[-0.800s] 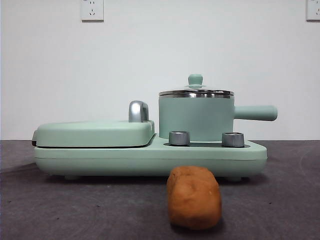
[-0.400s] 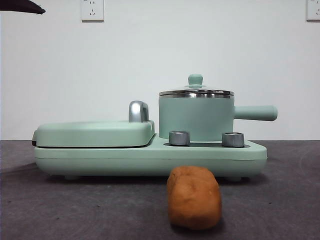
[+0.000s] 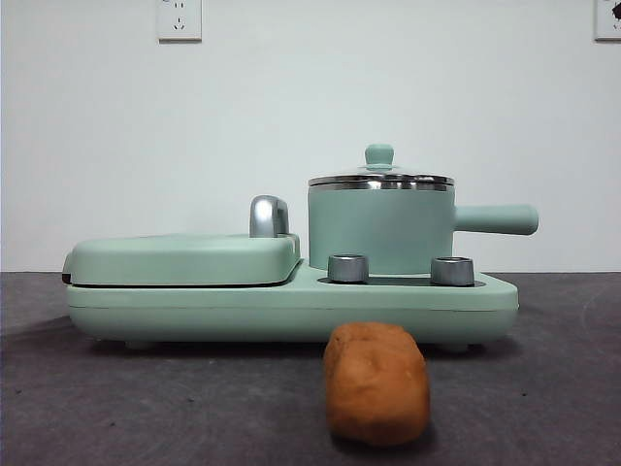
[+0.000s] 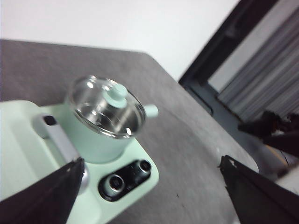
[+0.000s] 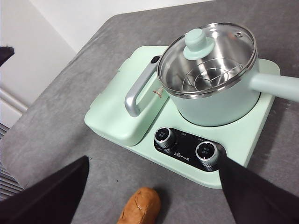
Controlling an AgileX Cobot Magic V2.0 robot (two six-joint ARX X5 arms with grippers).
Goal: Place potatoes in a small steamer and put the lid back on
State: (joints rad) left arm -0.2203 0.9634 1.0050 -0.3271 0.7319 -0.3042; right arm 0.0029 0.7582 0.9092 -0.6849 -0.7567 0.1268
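The potato (image 3: 375, 382), an orange-brown oblong lump, lies on the dark table in front of the cooker; the right wrist view shows it too (image 5: 140, 207). The small steamer (image 3: 380, 228) stands on the cooker's right half with its handle pointing right. The glass lid (image 3: 380, 180) with its green knob sits closed on it (image 5: 208, 53). My right gripper (image 5: 154, 161) hangs open high above the potato and cooker front. My left gripper (image 4: 152, 160) is open too, high above the steamer (image 4: 100, 140), holding nothing. Only a small black arm tip shows in the front view, at its top right edge.
The mint-green cooker base (image 3: 291, 306) carries a flat closed griddle (image 3: 184, 257) with a chrome handle (image 3: 269, 216) on its left half. Two steel knobs (image 3: 348, 268) sit on its front. The table's edge runs close by on the left wrist view's right side.
A black arm tip that showed at the front view's top left corner half a second ago is gone. The potato, steamer and lid have not moved.
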